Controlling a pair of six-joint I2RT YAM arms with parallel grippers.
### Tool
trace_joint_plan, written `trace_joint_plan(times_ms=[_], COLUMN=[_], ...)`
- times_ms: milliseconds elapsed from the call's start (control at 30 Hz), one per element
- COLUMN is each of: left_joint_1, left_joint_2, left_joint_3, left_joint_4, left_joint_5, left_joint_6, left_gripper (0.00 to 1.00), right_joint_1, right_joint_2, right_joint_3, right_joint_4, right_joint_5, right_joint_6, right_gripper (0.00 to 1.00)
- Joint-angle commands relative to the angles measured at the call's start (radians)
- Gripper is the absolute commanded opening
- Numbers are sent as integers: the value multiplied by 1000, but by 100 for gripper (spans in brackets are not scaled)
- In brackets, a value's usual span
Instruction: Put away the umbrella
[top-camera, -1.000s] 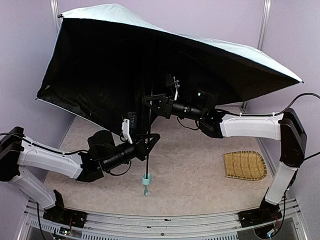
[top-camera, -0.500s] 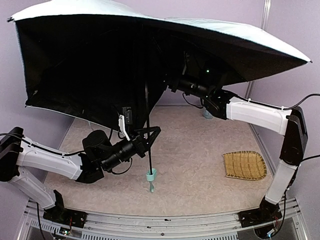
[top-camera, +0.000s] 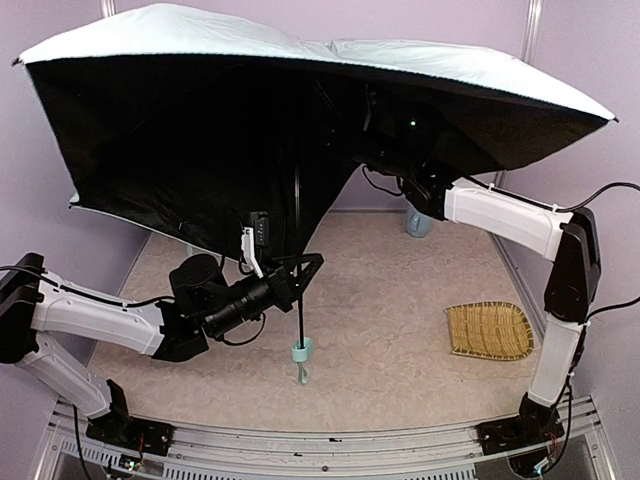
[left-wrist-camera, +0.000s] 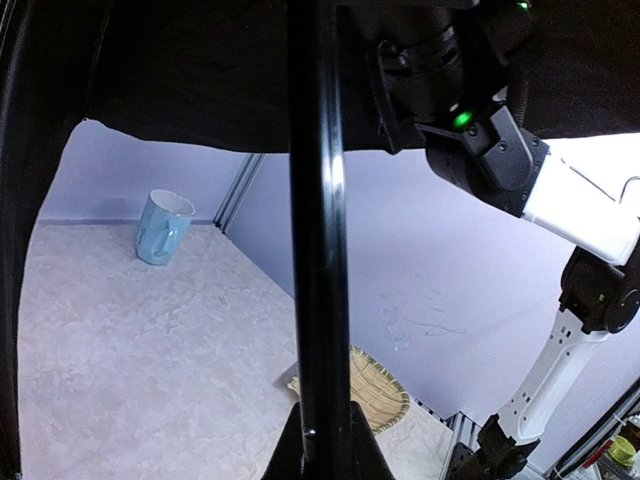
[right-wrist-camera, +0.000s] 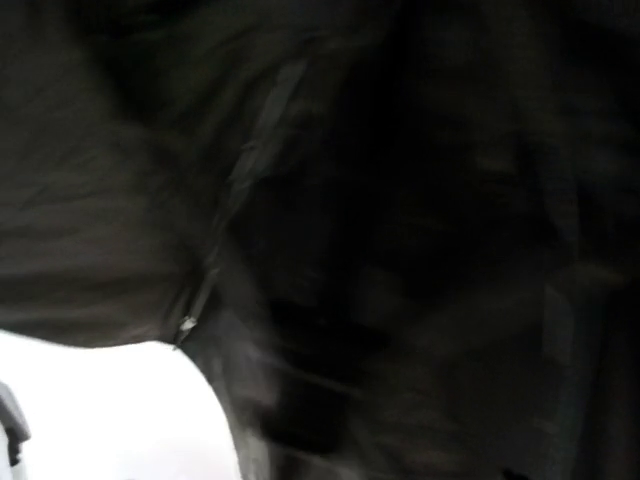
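Observation:
The umbrella is open: its pale mint canopy (top-camera: 300, 45) with black lining spreads over the back of the table. Its thin black shaft (top-camera: 298, 225) runs down to the small mint handle (top-camera: 301, 352), which hangs just above the table. My left gripper (top-camera: 300, 268) is shut on the shaft, which fills the middle of the left wrist view, where the gripper (left-wrist-camera: 322, 440) clamps it from both sides. My right arm (top-camera: 500, 215) reaches up under the canopy. Its gripper is lost in the dark lining, and the right wrist view shows mostly blurred black fabric (right-wrist-camera: 400, 200).
A woven yellow straw mat (top-camera: 488, 330) lies at the right of the table, also in the left wrist view as the mat (left-wrist-camera: 375, 385). A pale blue mug (top-camera: 420, 222) stands at the back by the wall; the mug (left-wrist-camera: 160, 225) is upright. Purple walls close in the sides.
The canopy has swung from tilted to spread wide and higher. My right arm has risen and gone back up under it. The left gripper has kept its hold on the shaft.

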Motion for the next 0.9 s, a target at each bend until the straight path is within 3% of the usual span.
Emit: trace_joint_plan(times_ms=[0,100,267,533,700,867], left_joint_1=[22,10,-13,-21,-24,-33], left_joint_2=[-39,-36,-25,-15,-10,-3], left_joint_3=[88,116,97,94,99,98], left_joint_4=[-140,-197,-149,-138,-137,-131], left_joint_5=[-44,-69,-73,-63,-60,-54], left_joint_6=[-54,-27,6,5,16,25], left_gripper=[0,0,0,0,0,0], right_joint_1=[2,1,-13,-27,-31,-37], right_joint_2=[-30,-55,-29,14,30,57], right_joint_3=[-32,-63,-47,6,23,53], right_joint_4=[17,57,86,98,88,90], right_joint_5=[-41,-3,92,183,193,205], right_joint_6=[8,29,106,139,139,163], right_gripper=[71,68,48,35,34,42])
